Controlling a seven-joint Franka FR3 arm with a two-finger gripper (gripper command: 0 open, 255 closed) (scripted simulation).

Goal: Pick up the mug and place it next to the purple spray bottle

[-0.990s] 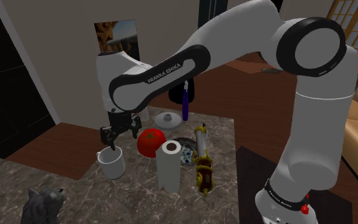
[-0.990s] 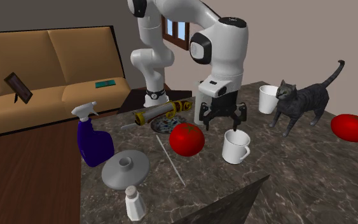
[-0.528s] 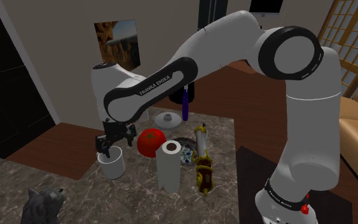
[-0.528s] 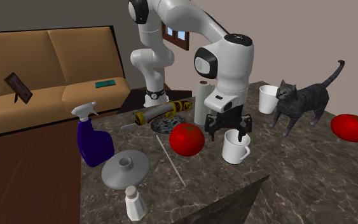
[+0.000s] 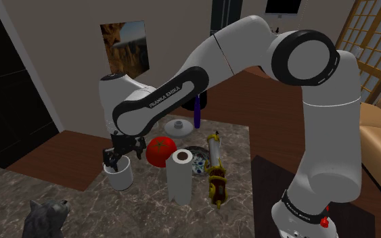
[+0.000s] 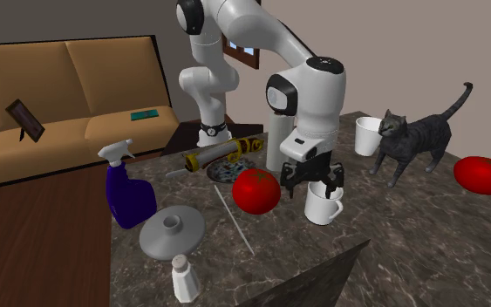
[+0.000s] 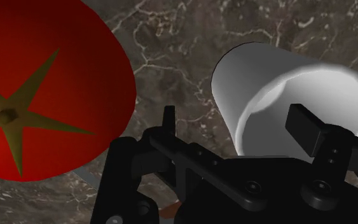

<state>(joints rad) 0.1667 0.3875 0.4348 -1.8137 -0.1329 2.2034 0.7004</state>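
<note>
A: The tomato (image 6: 256, 190) sits just beside the mug (image 6: 323, 205), square on the line toward the spray bottle (image 6: 130, 194)!
B: And beyond it a thin rod (image 6: 235, 220) lies across the table (image 6: 409, 228), with the grey lid (image 6: 172, 231) just beside that bottle.
A: Any open ground?
B: Bare table between mug and cat (image 6: 413, 144), and a strip between tomato and bottle, rod aside

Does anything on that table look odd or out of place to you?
Yes: a grey cat stands on the marbled table by a second mug, and the red tomato beside the white mug looks as large as the mug itself.
</note>
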